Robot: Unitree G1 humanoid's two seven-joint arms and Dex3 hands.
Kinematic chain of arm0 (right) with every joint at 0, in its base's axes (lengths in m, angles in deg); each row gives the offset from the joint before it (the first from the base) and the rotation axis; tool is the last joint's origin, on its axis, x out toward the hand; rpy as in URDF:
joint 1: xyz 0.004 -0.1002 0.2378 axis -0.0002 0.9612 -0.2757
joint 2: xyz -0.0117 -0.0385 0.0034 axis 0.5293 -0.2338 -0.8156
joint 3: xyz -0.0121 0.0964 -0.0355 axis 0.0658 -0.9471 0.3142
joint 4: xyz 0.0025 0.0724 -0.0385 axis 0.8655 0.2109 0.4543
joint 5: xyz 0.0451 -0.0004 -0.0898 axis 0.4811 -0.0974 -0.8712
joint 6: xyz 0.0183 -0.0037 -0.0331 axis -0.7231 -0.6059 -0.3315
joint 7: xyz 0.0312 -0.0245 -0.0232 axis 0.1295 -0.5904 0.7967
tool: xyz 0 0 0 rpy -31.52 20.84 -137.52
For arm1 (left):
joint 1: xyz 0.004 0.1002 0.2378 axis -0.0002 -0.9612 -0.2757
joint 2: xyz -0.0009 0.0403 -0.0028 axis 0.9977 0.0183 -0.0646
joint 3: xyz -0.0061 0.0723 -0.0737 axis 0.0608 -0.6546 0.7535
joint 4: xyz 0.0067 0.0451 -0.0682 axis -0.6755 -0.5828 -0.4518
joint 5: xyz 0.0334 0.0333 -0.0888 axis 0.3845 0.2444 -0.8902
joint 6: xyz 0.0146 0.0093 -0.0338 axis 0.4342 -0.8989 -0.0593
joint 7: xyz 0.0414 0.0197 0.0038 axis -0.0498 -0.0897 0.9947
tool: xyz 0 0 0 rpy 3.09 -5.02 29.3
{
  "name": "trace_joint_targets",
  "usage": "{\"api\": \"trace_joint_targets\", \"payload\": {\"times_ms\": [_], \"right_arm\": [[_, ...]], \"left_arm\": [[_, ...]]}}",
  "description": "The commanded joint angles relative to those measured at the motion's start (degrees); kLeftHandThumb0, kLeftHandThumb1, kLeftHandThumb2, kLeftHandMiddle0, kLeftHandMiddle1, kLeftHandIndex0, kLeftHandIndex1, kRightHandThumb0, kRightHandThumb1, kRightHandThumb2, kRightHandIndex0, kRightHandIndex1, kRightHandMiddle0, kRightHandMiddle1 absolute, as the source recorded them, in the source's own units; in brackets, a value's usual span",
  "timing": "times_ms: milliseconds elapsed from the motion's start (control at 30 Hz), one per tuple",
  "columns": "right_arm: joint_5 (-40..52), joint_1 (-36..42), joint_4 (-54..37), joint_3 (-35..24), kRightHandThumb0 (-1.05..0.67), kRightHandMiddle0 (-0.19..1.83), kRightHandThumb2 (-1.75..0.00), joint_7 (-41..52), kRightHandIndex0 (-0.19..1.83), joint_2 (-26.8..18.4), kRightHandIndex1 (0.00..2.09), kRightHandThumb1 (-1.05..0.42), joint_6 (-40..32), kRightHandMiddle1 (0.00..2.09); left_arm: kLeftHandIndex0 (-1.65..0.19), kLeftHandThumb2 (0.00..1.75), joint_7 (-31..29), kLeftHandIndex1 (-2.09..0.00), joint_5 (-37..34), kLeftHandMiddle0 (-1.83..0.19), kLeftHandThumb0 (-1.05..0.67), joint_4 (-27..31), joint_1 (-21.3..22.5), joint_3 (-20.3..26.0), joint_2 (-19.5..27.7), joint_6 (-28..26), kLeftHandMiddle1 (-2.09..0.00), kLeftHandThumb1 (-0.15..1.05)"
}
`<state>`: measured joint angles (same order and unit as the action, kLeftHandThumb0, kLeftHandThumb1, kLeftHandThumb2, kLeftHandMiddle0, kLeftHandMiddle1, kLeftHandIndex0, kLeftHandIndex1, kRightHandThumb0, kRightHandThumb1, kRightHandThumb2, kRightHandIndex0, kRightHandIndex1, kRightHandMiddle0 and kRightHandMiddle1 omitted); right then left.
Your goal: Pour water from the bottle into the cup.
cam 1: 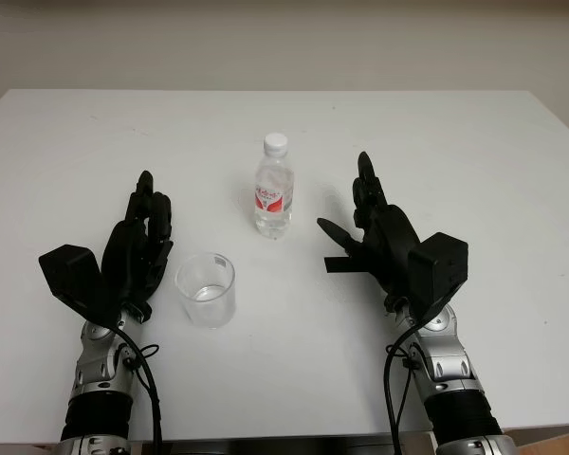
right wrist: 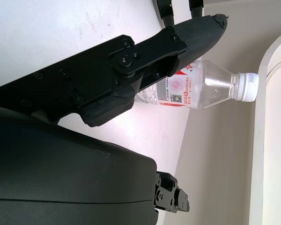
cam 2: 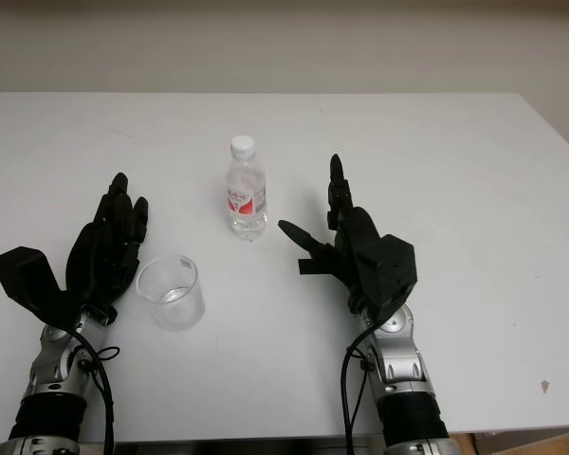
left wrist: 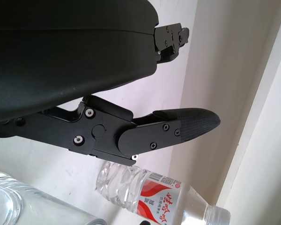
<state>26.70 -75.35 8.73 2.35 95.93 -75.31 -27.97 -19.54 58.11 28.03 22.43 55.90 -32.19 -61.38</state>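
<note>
Between bottle (cam 1: 273, 188) and cup (cam 1: 207, 289), bare white table (cam 1: 474, 152).

bottle (right wrist: 196, 86): in the right wrist view a black finger covers part of its label and body.
label print: too small to read from the head camera.
cup (left wrist: 18, 206): cut off by the left wrist picture's edge.
desk (cam 1: 474, 152): near edge and corners run out of the picture.
water level in the bottle: cannot tell.
</note>
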Motion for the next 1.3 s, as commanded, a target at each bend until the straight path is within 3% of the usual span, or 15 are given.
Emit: {"api": "trace_joint_targets", "payload": {"times_ms": [0, 700, 1267], "right_arm": [[0.3, 0.4, -1.6, 0.0, -1.05, -0.19, -0.05, 0.3, -0.19, 0.1, 0.0, -0.94, -0.4, 0.0], [-2.1, -5.0, 3.5, 0.2, -1.04, -0.19, -0.06, 1.0, -0.19, -1.2, 0.0, -0.95, 2.5, 0.0], [-6.2, -26.2, 28.0, 2.0, -1.03, -0.19, -0.05, -0.9, -0.19, 0.0, 0.0, -0.92, 6.9, 0.0]], "left_arm": [[0.15, 0.57, 0.0, -0.05, 0.2, 0.13, -0.68, -0.1, -0.8, -0.1, 0.1, 0.1, -0.05, 1.05], [0.14, 0.55, -0.1, -0.06, -0.2, 0.13, -0.69, -1.3, -0.4, 0.3, 0.1, 0.8, -0.05, 1.05], [0.13, 0.54, 0.5, -0.06, 0.2, 0.12, -0.7, -0.7, -0.6, 0.2, 0.1, 0.6, -0.05, 1.05]]}}
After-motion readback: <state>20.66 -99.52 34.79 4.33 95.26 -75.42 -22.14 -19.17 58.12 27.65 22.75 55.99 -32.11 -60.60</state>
